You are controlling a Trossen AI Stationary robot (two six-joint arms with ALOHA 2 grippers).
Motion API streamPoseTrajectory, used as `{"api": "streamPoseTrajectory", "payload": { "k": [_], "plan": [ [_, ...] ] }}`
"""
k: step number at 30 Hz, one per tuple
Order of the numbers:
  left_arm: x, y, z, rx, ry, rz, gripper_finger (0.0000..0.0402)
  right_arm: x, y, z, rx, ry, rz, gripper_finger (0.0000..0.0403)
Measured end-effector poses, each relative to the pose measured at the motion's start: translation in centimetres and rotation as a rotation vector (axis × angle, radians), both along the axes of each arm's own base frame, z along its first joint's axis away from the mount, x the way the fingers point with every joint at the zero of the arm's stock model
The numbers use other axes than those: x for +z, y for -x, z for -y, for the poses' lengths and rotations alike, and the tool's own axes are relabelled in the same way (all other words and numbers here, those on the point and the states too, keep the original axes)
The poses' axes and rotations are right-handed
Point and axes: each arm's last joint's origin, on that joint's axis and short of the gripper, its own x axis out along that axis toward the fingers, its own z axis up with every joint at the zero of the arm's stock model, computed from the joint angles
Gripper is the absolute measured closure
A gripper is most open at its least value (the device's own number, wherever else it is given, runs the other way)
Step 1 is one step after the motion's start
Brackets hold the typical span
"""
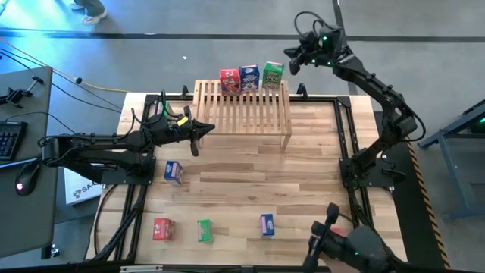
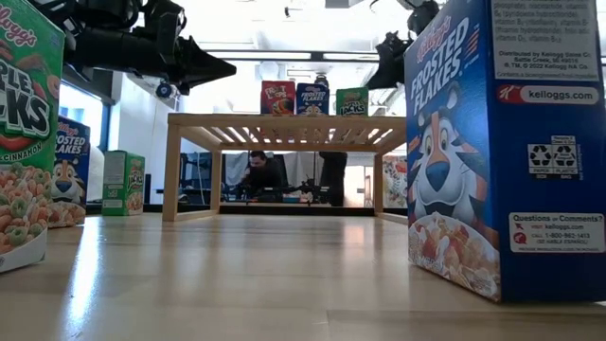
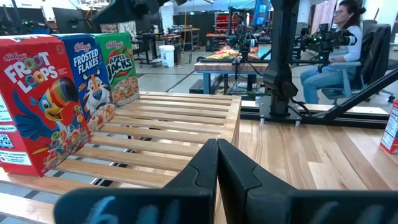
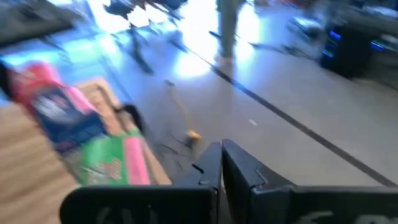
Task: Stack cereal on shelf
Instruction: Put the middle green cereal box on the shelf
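The light wooden slatted shelf (image 1: 242,110) stands at the table's far side. Three cereal boxes stand upright on its far edge: red (image 1: 229,80), blue (image 1: 249,76) and green (image 1: 273,73); they show again in the left wrist view as red (image 3: 37,102), blue (image 3: 87,74) and green (image 3: 121,65). My left gripper (image 1: 206,129) is shut and hovers at the shelf's left end, its tips (image 3: 216,155) over the slats. My right gripper (image 1: 290,64) is shut (image 4: 221,158), raised just right of the green box, beyond the table's far edge.
More cereal boxes stand on the tabletop: blue (image 1: 173,172) left of centre, and red (image 1: 163,228), green (image 1: 204,230) and blue (image 1: 267,224) along the near edge. Bare wood lies between them and the shelf. A person (image 3: 339,56) sits beyond the table.
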Motion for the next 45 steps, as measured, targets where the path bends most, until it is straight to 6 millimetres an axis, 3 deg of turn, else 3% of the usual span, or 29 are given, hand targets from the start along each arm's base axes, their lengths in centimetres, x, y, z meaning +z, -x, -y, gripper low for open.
{"api": "streamPoseTrajectory", "payload": {
  "k": [6, 15, 20, 30, 35, 45],
  "plan": [
    [0.0, 0.0, 0.0, 0.0, 0.0, 0.001, 0.0401, 1.0, 0.6, 0.2, 0.039, -0.091, 0.058, 0.0403],
    [0.0, 0.0, 0.0, 0.006, -0.006, -0.001, 0.0402, 3.7, -0.7, -1.6, -0.045, -0.056, -0.066, 0.0403],
    [0.0, 0.0, 0.0, 0.006, -0.006, -0.002, 0.0402, 3.4, -2.0, -2.8, -0.13, -0.055, -0.144, 0.0403],
    [-0.4, -0.4, -0.1, 0.007, -0.003, -0.016, 0.0402, 2.5, -3.9, -3.0, -0.074, 0.0, -0.199, 0.0403],
    [-0.5, -0.4, -0.2, 0.007, -0.003, -0.018, 0.0402, 2.7, -3.4, -1.9, -0.069, 0.002, -0.132, 0.0403],
    [-0.4, -0.4, -0.2, 0.007, -0.006, -0.009, 0.0401, -0.7, -4.2, 1.2, 0.007, -0.086, -0.124, 0.0403]
  ]
}}
